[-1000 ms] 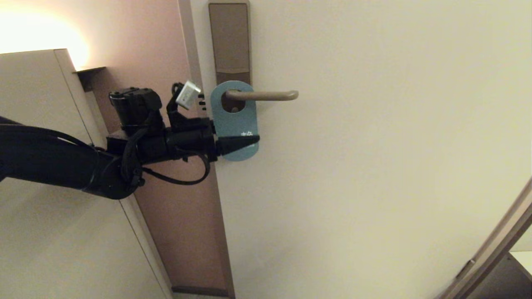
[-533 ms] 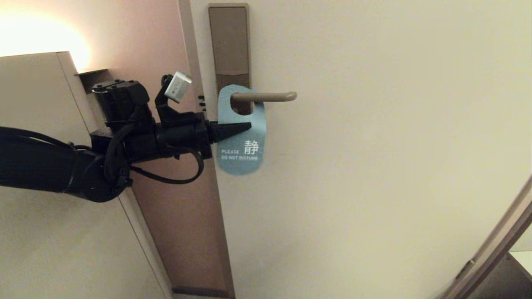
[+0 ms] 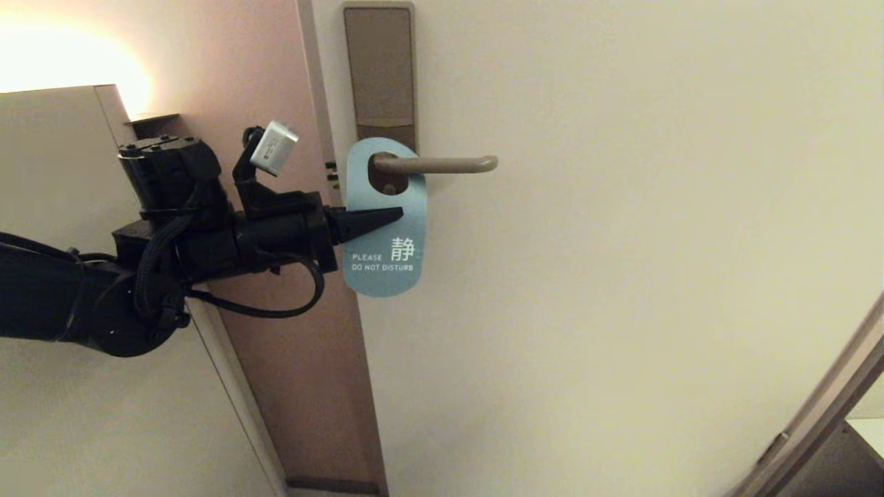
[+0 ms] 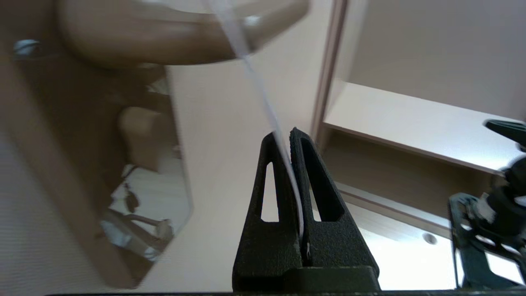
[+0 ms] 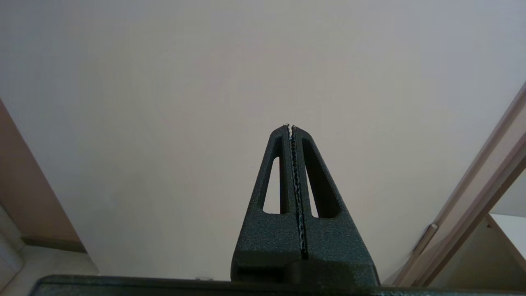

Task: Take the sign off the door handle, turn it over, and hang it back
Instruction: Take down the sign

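Left gripper (image 3: 387, 215) is pinching the sign (image 3: 383, 266) at its frame-side edge, and I see the teal "DO NOT DISTURB" face hanging by its oval hole on the door handle (image 3: 442, 164). Beyond the handle's rounded tip the door (image 3: 621, 241) is bare. My right gripper (image 5: 290, 128) sits parked, fingers pressed together.

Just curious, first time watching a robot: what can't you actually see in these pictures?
- Sign's back face: turned to the door, head view.
- Door handle: blurred, too close, left wrist view.
- Door's top: cut off, head view.
- Right hand: absent from head view.
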